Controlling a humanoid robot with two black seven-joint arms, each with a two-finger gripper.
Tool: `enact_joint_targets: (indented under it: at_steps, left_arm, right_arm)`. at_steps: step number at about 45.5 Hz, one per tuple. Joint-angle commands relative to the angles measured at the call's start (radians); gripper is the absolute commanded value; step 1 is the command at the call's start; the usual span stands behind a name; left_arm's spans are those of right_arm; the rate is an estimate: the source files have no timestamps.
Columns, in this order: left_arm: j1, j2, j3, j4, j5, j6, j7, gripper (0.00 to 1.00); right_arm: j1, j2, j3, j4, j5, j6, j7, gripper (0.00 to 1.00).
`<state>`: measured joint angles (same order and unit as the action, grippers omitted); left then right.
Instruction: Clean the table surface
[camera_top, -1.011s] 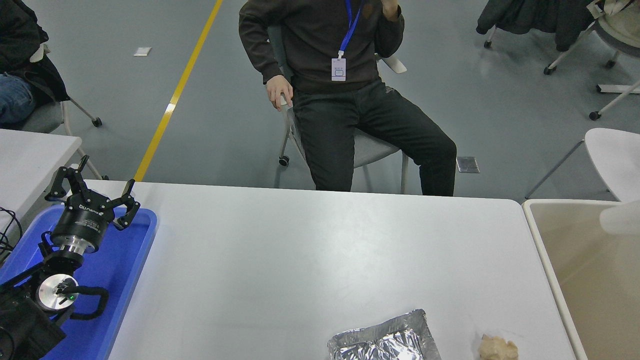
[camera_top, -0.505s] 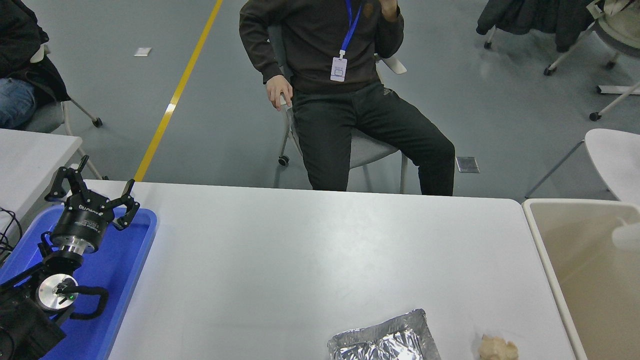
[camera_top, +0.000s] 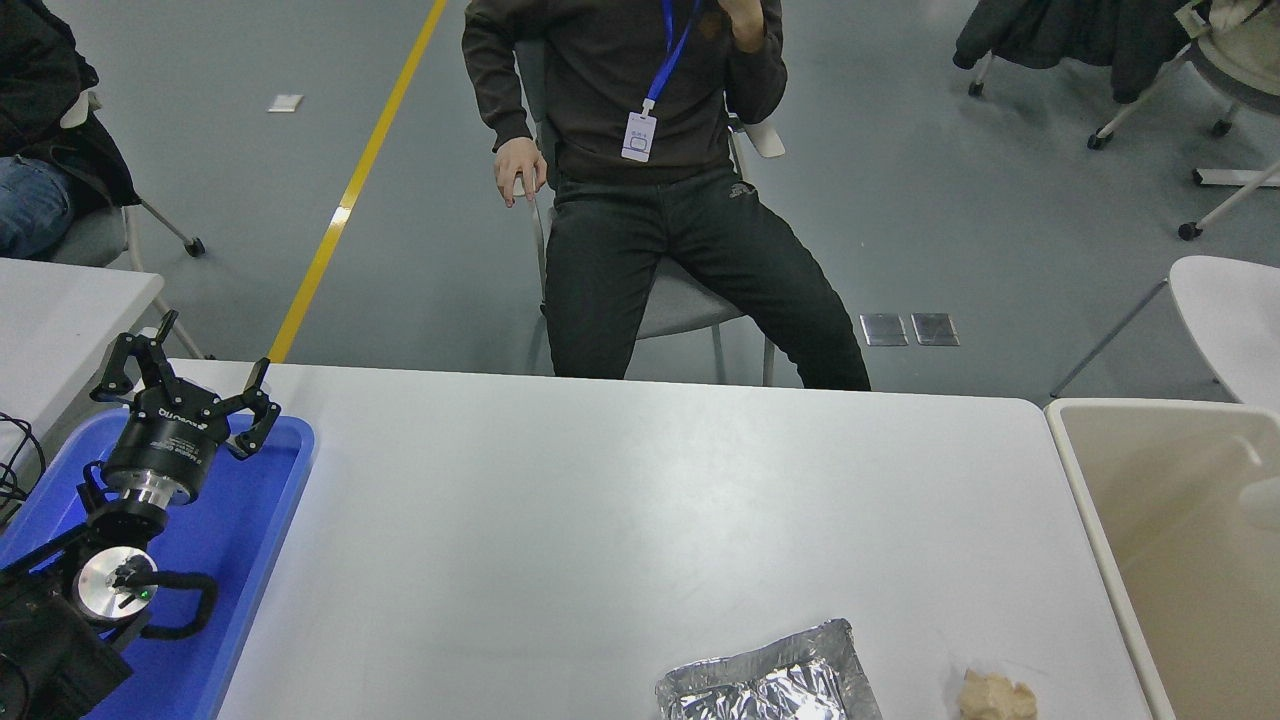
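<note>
Foil tray (camera_top: 768, 682) and a tan scrap (camera_top: 996, 695) lie at the desk (camera_top: 620, 520) near edge, awaiting clearing; left hand (camera_top: 185, 385) hangs parked, spread wide, holding nothing, over the blue tray (camera_top: 262, 500).

- Left arm (camera_top: 70, 600) comes in at the lower left, over the tray (camera_top: 270, 520).
- Left gripper (camera_top: 185, 385) points away, fingers spread wide, holding nothing.
</note>
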<state>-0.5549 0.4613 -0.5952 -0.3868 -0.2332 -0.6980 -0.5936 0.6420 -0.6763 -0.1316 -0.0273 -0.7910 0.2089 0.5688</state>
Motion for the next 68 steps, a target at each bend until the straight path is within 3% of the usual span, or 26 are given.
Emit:
enact_joint_targets:
  at_steps: [1,15,35,36,38,39,45,47,68]
  left_arm:
    - [0.001,-0.001,0.0,0.0,0.0,0.0,0.0,1.0]
    - [0.0,0.0,0.0,0.0,0.0,0.0,0.0,1.0]
    - [0.0,-0.001,0.0,0.0,0.0,0.0,0.0,1.0]
    - [0.001,0.0,0.0,0.0,0.0,0.0,0.0,1.0]
    - [0.001,0.0,0.0,0.0,0.0,0.0,0.0,1.0]
    - [0.0,0.0,0.0,0.0,0.0,0.0,0.0,1.0]
    - [0.001,0.0,0.0,0.0,0.0,0.0,0.0,1.0]
    - [0.001,0.0,0.0,0.0,0.0,0.0,0.0,1.0]
    - [0.001,0.0,0.0,0.0,0.0,0.0,0.0,1.0]
  right_arm:
    - [-0.01,0.038,-0.037,-0.031,0.049,-0.049,-0.073,0.0]
    - [-0.059,0.1,-0.045,-0.031,0.105,-0.157,-0.17,0.0]
    - [-0.081,0.107,-0.057,-0.033,0.131,-0.161,-0.188,0.0]
    - [-0.081,0.107,-0.059,-0.033,0.131,-0.161,-0.191,0.15]
    - [-0.078,0.107,-0.06,-0.034,0.131,-0.163,-0.201,0.7]
    - [-0.078,0.107,-0.06,-0.034,0.131,-0.164,-0.202,0.89]
    - [-0.078,0.109,-0.059,-0.033,0.133,-0.164,-0.202,0.93]
    - [-0.078,0.109,-0.063,-0.033,0.133,-0.163,-0.202,1.0]
    - [-0.091,0.1,-0.059,-0.033,0.19,-0.158,-0.202,1.0]
